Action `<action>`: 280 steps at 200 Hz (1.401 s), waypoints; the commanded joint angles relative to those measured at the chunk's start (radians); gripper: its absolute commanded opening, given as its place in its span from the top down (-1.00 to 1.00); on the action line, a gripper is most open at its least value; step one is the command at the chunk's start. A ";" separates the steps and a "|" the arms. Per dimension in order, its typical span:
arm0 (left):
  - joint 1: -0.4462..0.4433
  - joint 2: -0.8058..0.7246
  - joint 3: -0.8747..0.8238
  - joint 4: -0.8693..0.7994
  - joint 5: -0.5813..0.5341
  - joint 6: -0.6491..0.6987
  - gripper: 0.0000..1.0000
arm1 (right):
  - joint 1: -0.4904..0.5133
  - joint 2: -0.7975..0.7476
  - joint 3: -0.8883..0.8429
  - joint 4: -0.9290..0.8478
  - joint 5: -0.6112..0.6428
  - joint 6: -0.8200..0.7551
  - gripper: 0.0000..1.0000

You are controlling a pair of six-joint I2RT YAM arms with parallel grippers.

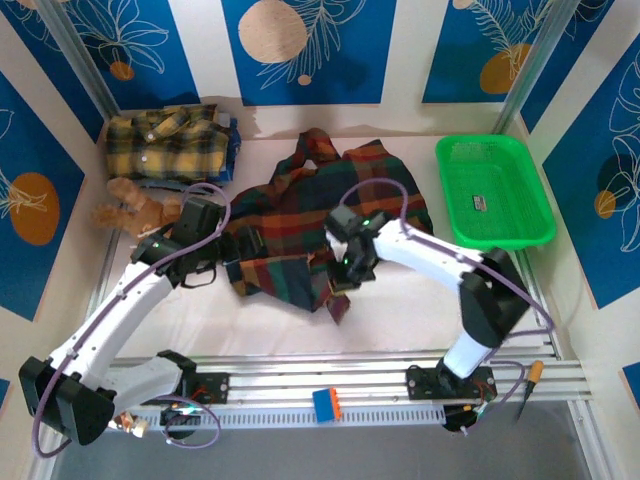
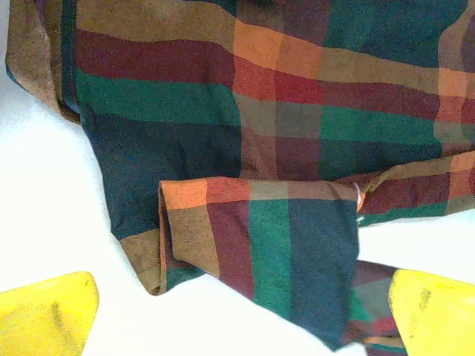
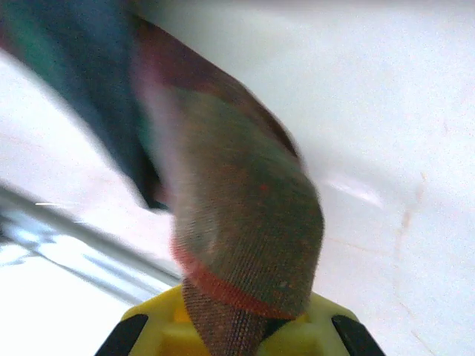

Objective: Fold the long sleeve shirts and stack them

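While lying crumpled, dark plaid shirt [image 1: 300, 210], right pincer [image 3: 241, 330] clamped on its edge, left pincer [image 2: 239, 315] apart

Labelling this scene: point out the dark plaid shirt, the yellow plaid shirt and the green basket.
dark plaid shirt [image 1: 300, 215]: top view, its body.
yellow plaid shirt [image 1: 165, 145]: top view, folded front.
green basket [image 1: 500, 170]: top view, bare floor.
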 commanded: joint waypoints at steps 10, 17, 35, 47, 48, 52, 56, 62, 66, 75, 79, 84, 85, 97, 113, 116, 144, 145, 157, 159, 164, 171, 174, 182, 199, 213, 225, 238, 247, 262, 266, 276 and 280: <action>-0.001 0.019 -0.005 0.015 -0.031 0.002 -1.00 | -0.086 -0.029 0.167 0.093 -0.276 0.009 1.00; -0.001 0.023 -0.009 0.016 -0.039 -0.006 -1.00 | -0.106 -0.007 0.214 0.118 -0.323 0.026 1.00; -0.001 0.020 -0.030 0.007 -0.072 -0.037 -1.00 | -0.149 0.082 0.332 0.192 -0.413 0.077 1.00; 0.000 0.018 -0.045 -0.011 -0.095 -0.070 -1.00 | -0.168 0.164 0.430 0.210 -0.451 0.101 1.00; 0.000 0.018 -0.047 -0.013 -0.096 -0.072 -1.00 | -0.169 0.172 0.440 0.209 -0.454 0.101 1.00; 0.001 0.016 -0.053 -0.016 -0.100 -0.081 -1.00 | -0.172 0.203 0.475 0.205 -0.466 0.101 1.00; 0.001 0.014 -0.061 -0.022 -0.103 -0.093 -1.00 | -0.176 0.238 0.519 0.195 -0.474 0.099 1.00; 0.002 0.011 -0.072 -0.029 -0.105 -0.107 -1.00 | -0.179 0.287 0.578 0.180 -0.477 0.100 1.00; 0.002 0.010 -0.079 -0.032 -0.105 -0.116 -1.00 | -0.182 0.319 0.615 0.169 -0.482 0.100 1.00; 0.002 -0.001 -0.102 -0.028 -0.096 -0.136 -1.00 | -0.187 0.392 0.689 0.152 -0.505 0.099 1.00; 0.002 -0.005 -0.111 -0.022 -0.090 -0.142 -1.00 | -0.189 0.421 0.727 0.147 -0.512 0.100 1.00; 0.002 -0.011 -0.127 -0.011 -0.079 -0.150 -1.00 | -0.191 0.456 0.762 0.142 -0.516 0.106 1.00; 0.002 -0.012 -0.130 -0.008 -0.077 -0.152 -1.00 | -0.191 0.463 0.769 0.141 -0.516 0.107 1.00; 0.001 -0.023 -0.168 0.030 -0.042 -0.167 -1.00 | -0.195 0.542 0.847 0.129 -0.530 0.121 1.00; -0.003 -0.028 -0.218 0.076 -0.004 -0.187 -0.99 | -0.200 0.631 0.947 0.117 -0.539 0.141 1.00; -0.002 -0.027 -0.226 0.086 0.005 -0.192 -0.99 | -0.200 0.644 0.962 0.114 -0.537 0.145 1.00; -0.001 0.030 -0.301 0.176 0.090 -0.226 -0.97 | -0.207 0.753 1.060 0.128 -0.554 0.221 0.94; -0.001 0.033 -0.303 0.180 0.093 -0.226 -0.97 | -0.207 0.755 1.062 0.128 -0.552 0.223 0.94; -0.001 0.061 -0.327 0.228 0.110 -0.240 -0.97 | -0.210 0.782 1.082 0.136 -0.539 0.249 0.93; -0.002 0.065 -0.331 0.236 0.111 -0.244 -0.97 | -0.210 0.784 1.083 0.140 -0.537 0.256 0.93; -0.002 0.073 -0.339 0.255 0.112 -0.250 -0.97 | -0.212 0.791 1.082 0.149 -0.530 0.273 0.92; -0.002 0.086 -0.349 0.280 0.113 -0.259 -0.97 | -0.217 0.799 1.083 0.168 -0.521 0.301 0.90; -0.002 0.093 -0.352 0.288 0.114 -0.263 -0.97 | -0.219 0.802 1.083 0.178 -0.520 0.313 0.89; -0.002 0.110 -0.356 0.305 0.110 -0.271 -0.96 | -0.224 0.808 1.083 0.209 -0.521 0.348 0.89; -0.002 0.150 -0.365 0.334 0.091 -0.292 -0.96 | -0.230 0.824 1.086 0.282 -0.513 0.410 0.66; 0.000 0.177 -0.386 0.388 0.080 -0.317 -0.95 | -0.237 0.842 1.093 0.322 -0.514 0.448 0.26; 0.004 0.205 -0.400 0.435 0.081 -0.335 -0.94 | -0.244 0.844 1.103 0.308 -0.498 0.448 0.05; 0.005 0.246 -0.400 0.461 0.083 -0.335 -0.93 | -0.248 0.820 1.111 0.224 -0.434 0.386 -0.03; 0.006 0.276 -0.396 0.461 0.078 -0.329 -0.90 | -0.253 0.790 1.107 0.123 -0.343 0.322 -0.08; 0.012 0.317 -0.396 0.455 0.066 -0.319 -0.80 | -0.276 0.720 1.046 -0.013 -0.190 0.229 -0.11; 0.014 0.325 -0.395 0.452 0.064 -0.314 -0.75 | -0.283 0.698 1.011 -0.035 -0.158 0.211 -0.11; 0.016 0.343 -0.386 0.439 0.057 -0.296 -0.61 | -0.305 0.622 0.899 -0.058 -0.067 0.174 -0.16; 0.017 0.349 -0.383 0.431 0.054 -0.289 -0.56 | -0.313 0.589 0.847 -0.056 -0.035 0.162 -0.17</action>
